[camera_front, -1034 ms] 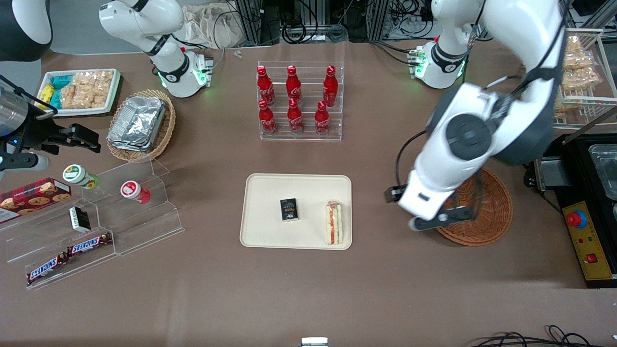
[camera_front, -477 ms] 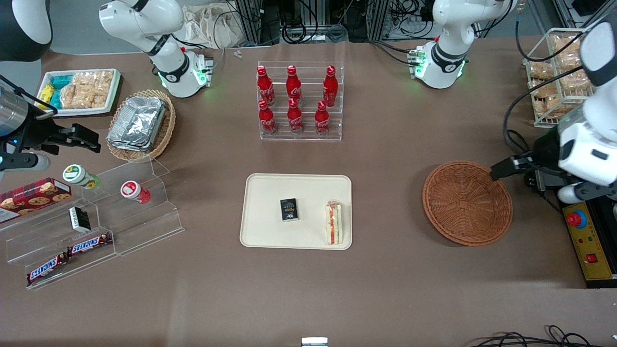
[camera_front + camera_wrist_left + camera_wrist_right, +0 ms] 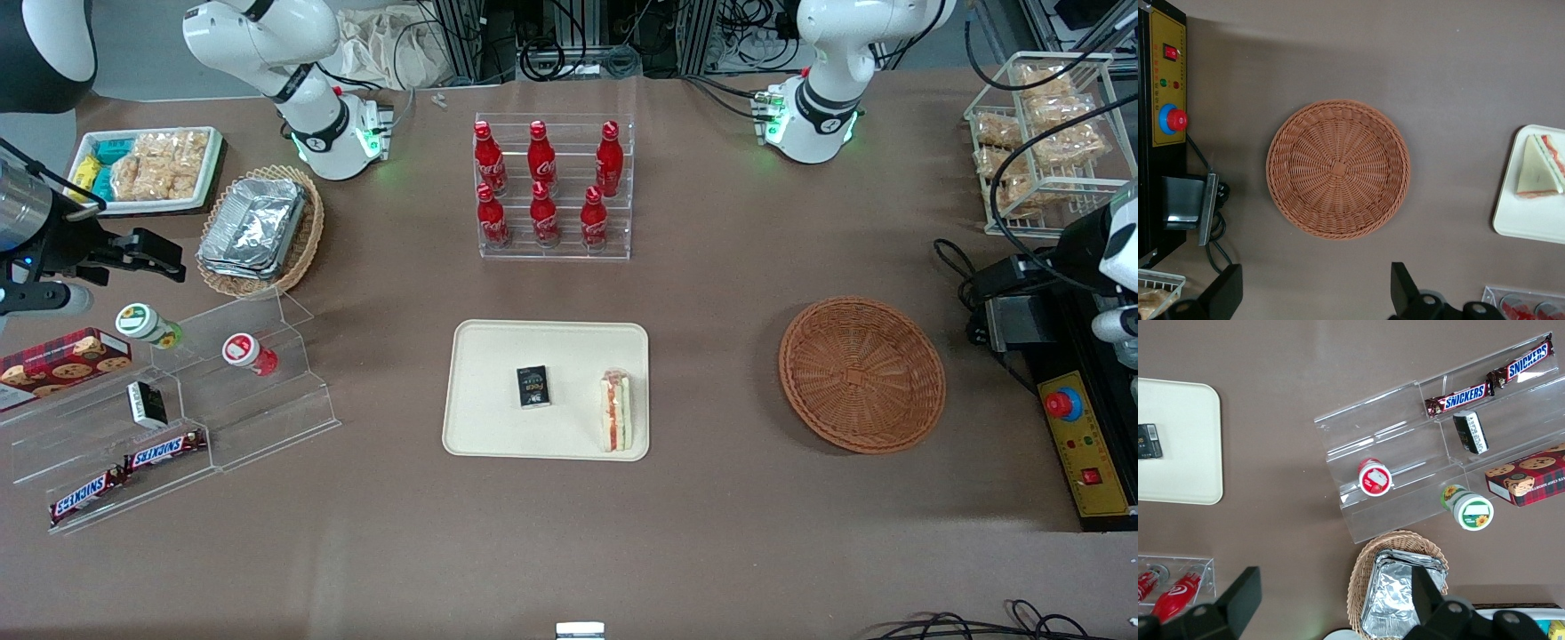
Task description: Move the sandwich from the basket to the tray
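lying wrapped on the tray [image 3: 498,356], the sandwich [image 3: 615,411]; fingers [image 3: 1228,293] spread empty.

Layout around the tray [image 3: 498,427]

You are looking at the sandwich [image 3: 615,411] lying on the tray, at its edge toward the basket [image 3: 861,374], beside a small box [image 3: 533,387]. The basket is sitting well apart from the tray, toward the working arm's end. The gripper [image 3: 1313,293] is hanging open by the black machine, holding nothing.

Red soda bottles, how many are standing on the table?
6, all in the clear rack, farther from the front camera than the tray: three in its nearer row, three in its farther row. The gripper hangs open by the black machine.
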You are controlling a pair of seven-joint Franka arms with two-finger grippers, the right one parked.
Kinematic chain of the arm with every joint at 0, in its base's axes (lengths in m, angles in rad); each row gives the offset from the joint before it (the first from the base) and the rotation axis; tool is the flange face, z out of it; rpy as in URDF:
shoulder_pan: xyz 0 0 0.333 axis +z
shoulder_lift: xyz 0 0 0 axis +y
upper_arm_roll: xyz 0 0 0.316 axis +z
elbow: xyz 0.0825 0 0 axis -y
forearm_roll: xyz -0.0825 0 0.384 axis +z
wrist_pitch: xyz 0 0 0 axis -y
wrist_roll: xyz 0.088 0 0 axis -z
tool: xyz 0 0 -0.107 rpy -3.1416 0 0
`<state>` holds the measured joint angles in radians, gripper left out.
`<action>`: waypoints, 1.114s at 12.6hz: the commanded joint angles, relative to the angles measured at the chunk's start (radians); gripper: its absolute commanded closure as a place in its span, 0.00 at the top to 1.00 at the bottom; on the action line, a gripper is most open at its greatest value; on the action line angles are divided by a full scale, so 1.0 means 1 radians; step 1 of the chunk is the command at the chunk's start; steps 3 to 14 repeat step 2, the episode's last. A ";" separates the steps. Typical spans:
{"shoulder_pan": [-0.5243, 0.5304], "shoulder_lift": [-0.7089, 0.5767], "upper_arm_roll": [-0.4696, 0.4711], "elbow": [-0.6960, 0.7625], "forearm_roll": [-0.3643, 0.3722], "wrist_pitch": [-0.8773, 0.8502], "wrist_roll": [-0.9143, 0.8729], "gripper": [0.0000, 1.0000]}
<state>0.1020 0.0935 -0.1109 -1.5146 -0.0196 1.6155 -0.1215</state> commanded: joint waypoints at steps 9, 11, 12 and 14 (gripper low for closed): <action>-0.027 0.035 -0.007 0.022 -0.008 -0.028 0.014 1.00; -0.027 0.035 -0.007 0.022 -0.008 -0.028 0.014 1.00; -0.027 0.035 -0.007 0.022 -0.008 -0.028 0.014 1.00; -0.027 0.035 -0.007 0.022 -0.008 -0.028 0.014 1.00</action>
